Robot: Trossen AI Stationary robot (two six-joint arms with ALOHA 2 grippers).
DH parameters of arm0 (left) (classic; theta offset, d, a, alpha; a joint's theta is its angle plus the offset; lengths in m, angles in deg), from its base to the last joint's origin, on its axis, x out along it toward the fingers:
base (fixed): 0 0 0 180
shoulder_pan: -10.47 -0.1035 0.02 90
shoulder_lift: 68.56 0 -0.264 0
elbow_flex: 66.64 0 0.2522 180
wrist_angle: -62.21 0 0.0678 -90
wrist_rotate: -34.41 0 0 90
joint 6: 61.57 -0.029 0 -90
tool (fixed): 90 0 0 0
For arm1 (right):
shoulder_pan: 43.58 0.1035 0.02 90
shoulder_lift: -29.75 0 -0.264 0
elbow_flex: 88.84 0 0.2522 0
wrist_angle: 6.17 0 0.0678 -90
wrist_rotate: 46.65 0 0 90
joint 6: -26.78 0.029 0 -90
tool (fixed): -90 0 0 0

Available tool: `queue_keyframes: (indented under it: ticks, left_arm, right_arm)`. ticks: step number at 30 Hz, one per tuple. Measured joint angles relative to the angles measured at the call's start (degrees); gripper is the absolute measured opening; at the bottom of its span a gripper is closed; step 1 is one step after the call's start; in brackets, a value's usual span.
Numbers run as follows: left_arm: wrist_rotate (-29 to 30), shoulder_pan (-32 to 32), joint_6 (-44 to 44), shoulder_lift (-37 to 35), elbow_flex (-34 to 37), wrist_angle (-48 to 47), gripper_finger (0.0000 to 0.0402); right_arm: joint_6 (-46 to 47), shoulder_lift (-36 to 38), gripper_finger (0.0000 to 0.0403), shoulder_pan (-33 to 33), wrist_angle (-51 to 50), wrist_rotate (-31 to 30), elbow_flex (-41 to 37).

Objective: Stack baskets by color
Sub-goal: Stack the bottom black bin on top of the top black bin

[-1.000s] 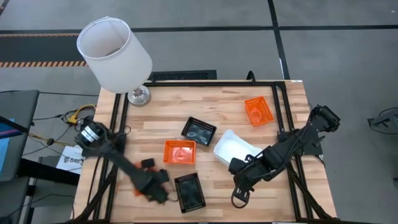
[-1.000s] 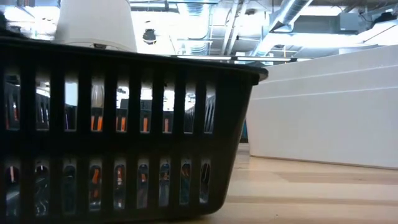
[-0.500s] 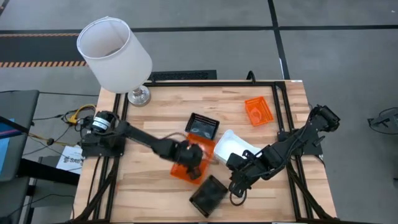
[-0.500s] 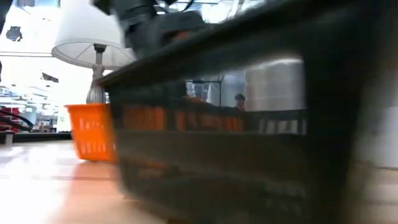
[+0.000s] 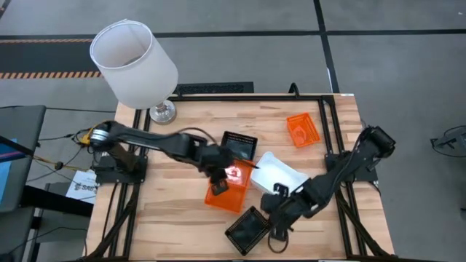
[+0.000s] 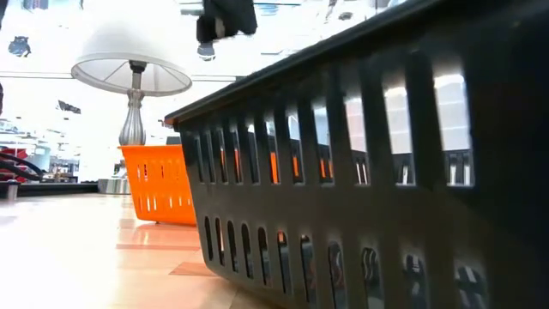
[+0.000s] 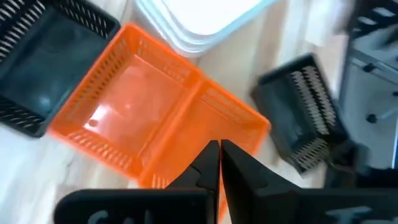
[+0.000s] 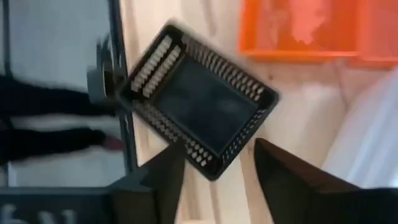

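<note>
Two orange baskets [image 5: 227, 188] [image 7: 124, 106] lie side by side on the table's middle. My left gripper [image 5: 218, 179] [image 7: 219, 144] hangs shut above them, touching nothing. One black basket [image 5: 247, 229] [image 8: 202, 109] rests turned askew near the front edge. My right gripper [image 5: 271, 223] [image 8: 219, 149] is open above its right corner, one finger on either side, and I see no touch. A second black basket [image 5: 239, 145] lies beyond the orange pair. Stacked white baskets [image 5: 280, 175] sit to their right, and a third orange basket [image 5: 302, 129] lies at the far right.
A lamp with a big white shade [image 5: 135, 62] stands on its metal foot [image 5: 162, 111] at the table's far left corner. A black frame [image 5: 324, 109] runs along the table's edges. Bare wood shows at the near left [image 5: 160, 218].
My left gripper has swept from the near left to the middle of the table and risen. A second orange basket now lies against the one in the middle. The near black basket has slid toward the table's right edge and turned askew.
</note>
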Motion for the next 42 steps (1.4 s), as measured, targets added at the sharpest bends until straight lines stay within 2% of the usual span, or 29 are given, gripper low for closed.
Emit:
queue_keyframes:
  ticks: [4, 10, 16, 20, 23, 25, 28, 29, 33, 37, 40, 42]
  left_arm:
    - [5.23, 2.29, 0.0, -6.86, -1.73, -4.72, 0.0022]
    - [11.65, 5.85, 5.38, -17.11, -1.77, -6.58, 0.0104]
    - [13.44, 9.34, 12.75, -24.02, -1.77, -6.87, 0.0189]
    - [17.59, 11.42, 16.38, -26.18, -1.75, -7.4, 0.0214]
    - [19.15, 12.95, 19.27, -26.79, -1.73, -8.84, 0.0216]
    - [19.17, 13.42, 20.54, -26.92, -1.75, -8.7, 0.0211]
    - [19.19, 14.45, 22.83, -27.07, -1.73, -9.08, 0.0199]
    - [19.13, 14.56, 23.24, -27.2, -1.73, -9.28, 0.0194]
    - [19.24, 15.07, 23.83, -27.7, -1.73, -9.44, 0.0175]
    - [19.93, 15.17, 23.62, -28.26, -1.73, -9.35, 0.0161]
    - [20.1, 15.17, 22.23, -28.59, -1.73, -9.4, 0.0155]
    - [20.06, 15.17, 21.47, -28.94, -1.73, -9.38, 0.0153]
  right_arm:
    - [-10.85, -5.51, 0.0251, 0.33, 5.65, 1.81, -0.11]
    - [-26.65, -13.28, 0.025, 0.15, 10.7, 9.96, -0.14]
    - [-29.18, -18.13, 0.0245, -0.28, 10.85, 17.4, -0.04]
    - [-28.34, -20.57, 0.0239, -0.34, 9.34, 17.4, -0.11]
    - [-26.7, -21.3, 0.0197, -0.35, 9.35, 15.98, 0.08]
    - [-26.23, -21.39, 0.0142, -0.33, 8.35, 15.33, 0.26]
    - [-25.62, -20.44, 0.0036, -0.39, 5.62, 15.54, 2.12]
    - [-25.65, -19.78, 0.002, -0.4, 4.26, 15.58, 2.82]
    - [-26.39, -16.14, 0.0006, -1.0, -2.14, 18.51, 6.14]
    - [-29.3, -7.7, 0.0004, -3.99, -8.02, 23.41, 8.35]
    - [-29.16, -0.69, 0.0003, -8.62, -8.89, 23.25, 8.69]
    - [-27.75, 3.95, 0.0002, -12.17, -5.96, 19.17, 8.9]
